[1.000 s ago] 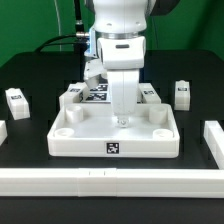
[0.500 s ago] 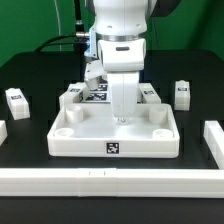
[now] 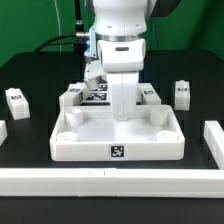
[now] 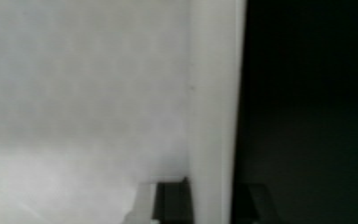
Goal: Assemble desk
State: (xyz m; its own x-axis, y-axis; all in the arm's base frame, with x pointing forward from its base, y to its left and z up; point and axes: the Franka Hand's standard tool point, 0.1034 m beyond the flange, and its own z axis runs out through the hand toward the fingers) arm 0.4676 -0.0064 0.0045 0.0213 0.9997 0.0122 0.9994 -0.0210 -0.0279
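- With the fingers (image 4: 172,208) pinched together on the far wall of the tray (image 3: 90,140), gripping the desk's main part.
- Lying flat mid-tabletop (image 3: 30,70), tagged edge facing the exterior camera, just in front of the marker board (image 3: 97,92), sockets all empty.
- Waiting loose: one leg (image 3: 17,98) at the exterior view's left, another at its right, both apart from the tray.
- Judging the step as seizing the tray to reposition it.
- Next, likely sliding it level, keeping the pinch firm on that thin wall.
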